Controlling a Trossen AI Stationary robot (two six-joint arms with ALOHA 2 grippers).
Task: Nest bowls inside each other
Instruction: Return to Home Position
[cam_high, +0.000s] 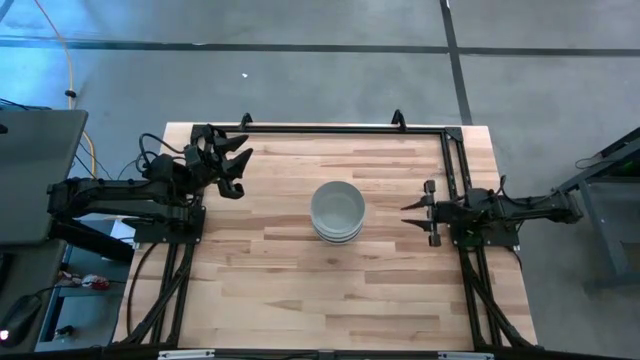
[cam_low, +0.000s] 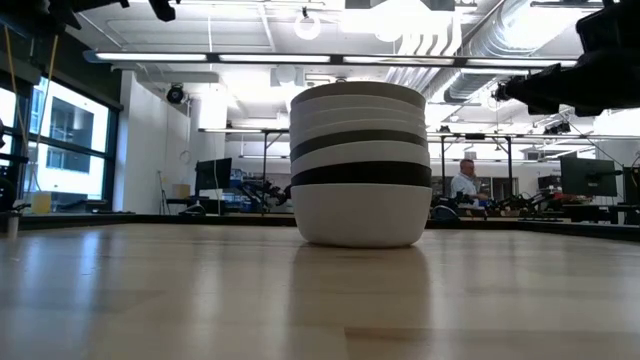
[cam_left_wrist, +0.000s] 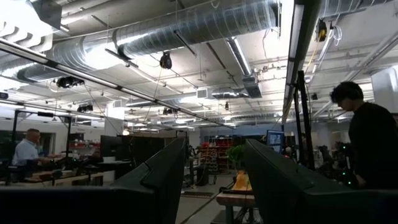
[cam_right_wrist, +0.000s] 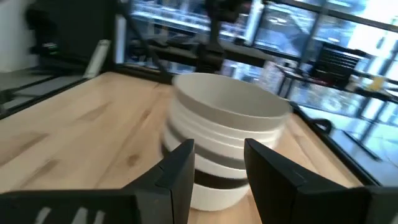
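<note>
Bowls are all in one nested stack near the middle of the wooden table, a bit toward the right arm's side. From the low view, the stack reads white at the bottom, then a black rim, a white one, a dark grey one, a few more white rims and a greyish one on top. We can't count the white ones for sure. The pile stands upright and nothing is touching it.

Left gripper sits back by the far left corner of the table, well apart from the stack. In its wrist view the gripper points out into the room and its two fingers are spread with nothing between them.

Right gripper is at the right side of the table, near the stack but clear of it. In its wrist view the gripper faces the bowls, fingers parted, empty too.

A person sits way off in the room behind.
</note>
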